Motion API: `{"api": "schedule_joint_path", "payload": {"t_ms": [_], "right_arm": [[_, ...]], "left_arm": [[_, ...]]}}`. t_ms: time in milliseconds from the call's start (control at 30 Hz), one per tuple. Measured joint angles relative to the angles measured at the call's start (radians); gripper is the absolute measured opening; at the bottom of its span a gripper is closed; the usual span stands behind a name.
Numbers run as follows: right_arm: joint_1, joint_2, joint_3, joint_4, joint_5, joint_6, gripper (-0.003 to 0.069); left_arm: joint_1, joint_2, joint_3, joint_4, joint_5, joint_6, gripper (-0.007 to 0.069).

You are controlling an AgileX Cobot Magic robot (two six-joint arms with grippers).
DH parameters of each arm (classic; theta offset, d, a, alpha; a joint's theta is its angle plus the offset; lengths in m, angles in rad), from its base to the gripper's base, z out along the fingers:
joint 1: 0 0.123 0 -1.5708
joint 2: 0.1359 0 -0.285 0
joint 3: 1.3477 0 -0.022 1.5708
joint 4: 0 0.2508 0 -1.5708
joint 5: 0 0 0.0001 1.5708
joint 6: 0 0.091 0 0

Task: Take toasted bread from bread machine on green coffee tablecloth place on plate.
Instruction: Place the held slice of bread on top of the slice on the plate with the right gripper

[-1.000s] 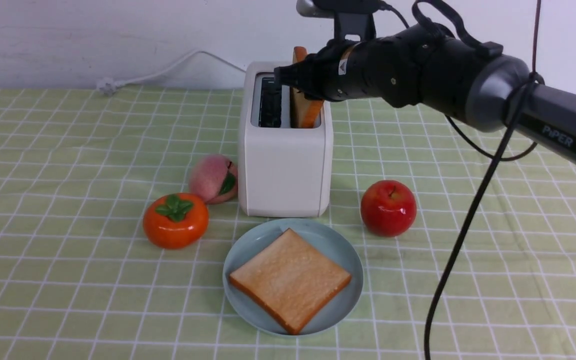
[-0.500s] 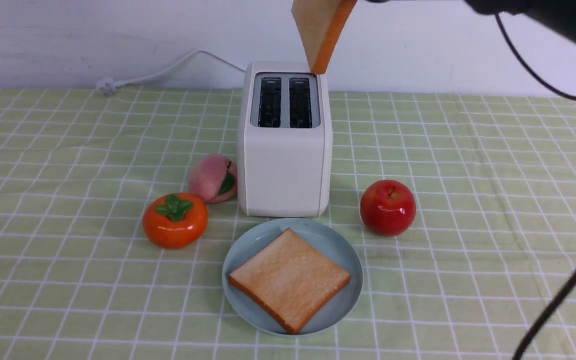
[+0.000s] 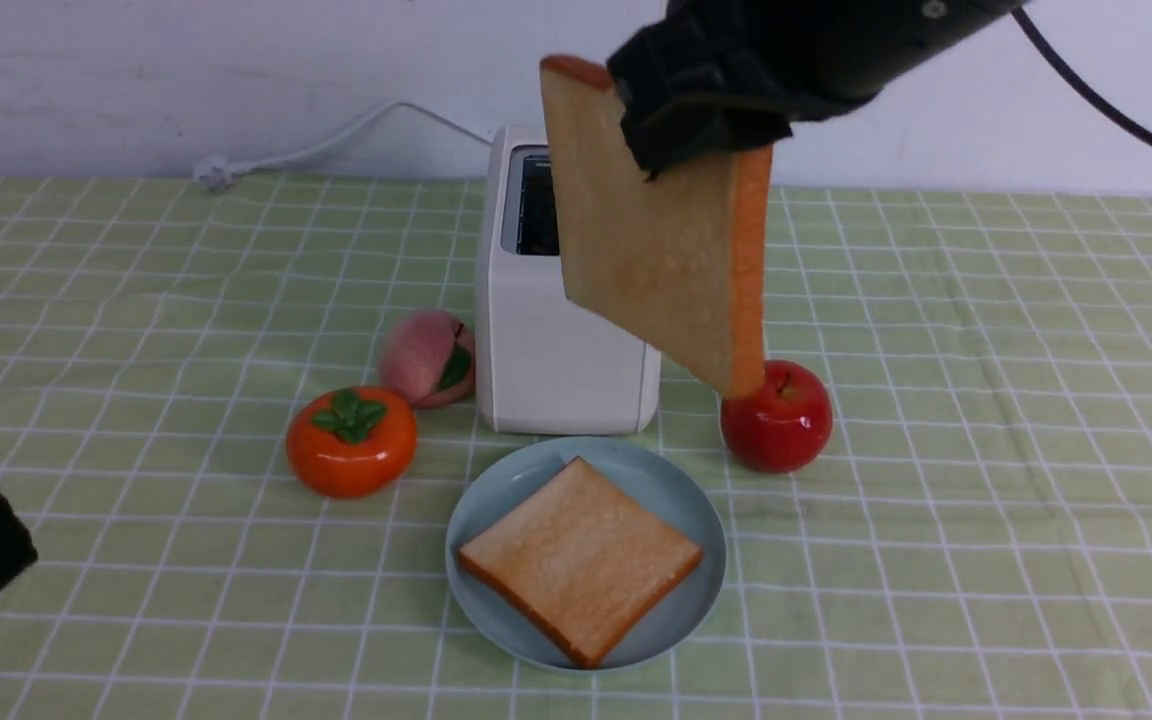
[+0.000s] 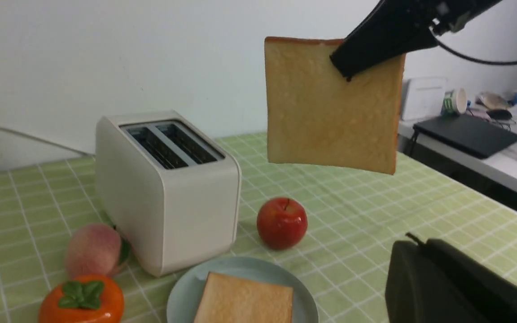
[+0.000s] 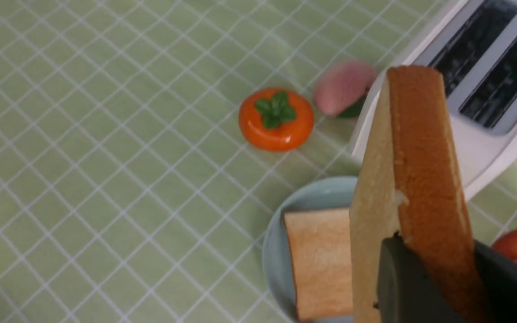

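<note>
The right jaws are closed narrowly on the upper corner of one toast [image 3: 656, 250], with one jaw on each face. This toast hangs upright below the jaws in open air and touches nothing else. The toaster [image 3: 556, 350] stands below and behind the jaws; both of its slots are dark and empty. The plate [image 3: 636, 465] lies on the cloth [image 3: 986, 450] well below the jaws, just in front of the toaster. It carries the second toast [image 3: 581, 560] lying flat, one corner pointing toward the toaster. An apple [image 3: 776, 420] rests below the jaws, beside the toaster and near the plate rim. A peach [image 3: 426, 357] touches or nearly touches the opposite side of the toaster, and an orange fruit [image 3: 351, 442] with a green leaf cap sits just in front of the peach. A white cord [image 3: 336, 140] runs from behind the toaster along the wall. The left jaws are closed together, high over the cloth and well apart from the right jaws, plate and toaster.
</note>
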Motion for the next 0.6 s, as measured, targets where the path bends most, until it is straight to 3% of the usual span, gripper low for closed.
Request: {"api": "schedule_joint_path", "payload": {"t_ms": [167,333,600], "right_arm": [[0.0,-0.114,0.268,0.016,-0.052,0.019,0.0127],[0.0,-0.143,0.445,0.126,-0.181,0.024,0.0127],[-0.05,0.02,0.476,0.483,-0.296,-0.202,0.0127]], "left_arm": [[0.0,0.0,0.0,0.001,0.034,0.001,-0.0006],[0.0,0.0,0.0,0.001,0.065,0.003,-0.0006],[0.0,0.0,0.0,0.002,0.068,0.003,-0.0002]]}}
